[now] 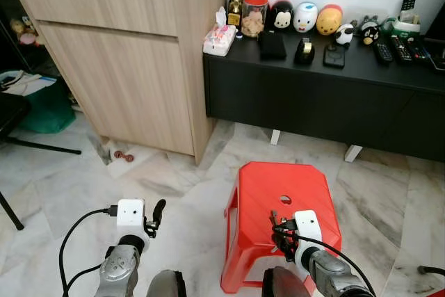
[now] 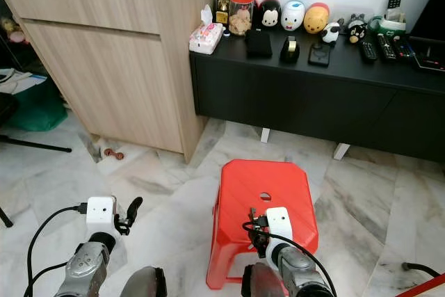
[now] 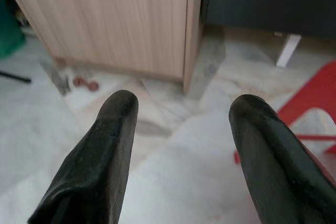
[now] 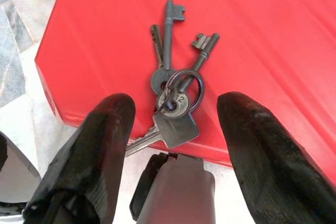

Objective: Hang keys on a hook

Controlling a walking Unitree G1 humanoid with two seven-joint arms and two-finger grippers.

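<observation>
The wooden cabinet (image 1: 118, 53) and black sideboard (image 1: 327, 95) stand beyond the red stool (image 1: 278, 206), well apart from it; no hook can be made out. The keys (image 4: 176, 85) lie near the stool's front edge, between the wide-spread fingers of the right end effector (image 4: 173, 124). The left end effector (image 3: 181, 145), also wide, hovers over floor. Light, stiff, loosely jangling metal: probably best pinched at the ring (image 4: 185, 90).
</observation>
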